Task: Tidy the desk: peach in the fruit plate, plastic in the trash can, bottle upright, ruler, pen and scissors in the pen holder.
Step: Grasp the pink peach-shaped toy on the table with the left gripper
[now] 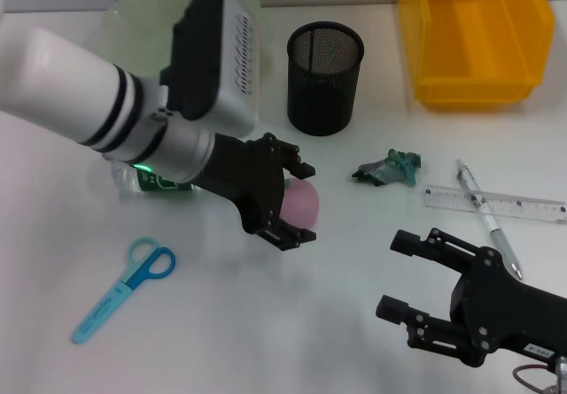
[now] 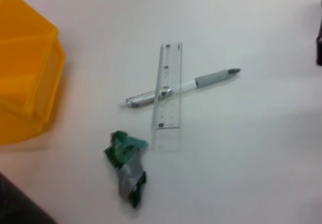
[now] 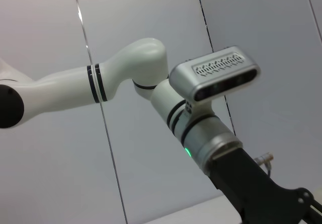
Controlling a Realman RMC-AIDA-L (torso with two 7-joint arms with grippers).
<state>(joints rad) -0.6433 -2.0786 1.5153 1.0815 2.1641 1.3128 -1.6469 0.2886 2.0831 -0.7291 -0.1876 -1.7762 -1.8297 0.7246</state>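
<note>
Right gripper (image 1: pixel 400 281) at near edge, jaws apart beside pen (image 1: pixel 483 212)

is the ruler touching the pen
Touching. In the left wrist view the clear ruler lies across the pen, overlapping it partway along its barrel with no gap. The head view shows the same crossing.

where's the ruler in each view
Head view: the ruler lies on the robot's right, with the pen crossing it, near the plastic scrap.
Left wrist view: ruler mid-frame, crossed by the same pen.
Right wrist view: not in it.
Shared landmark: the yellow bin.
</note>
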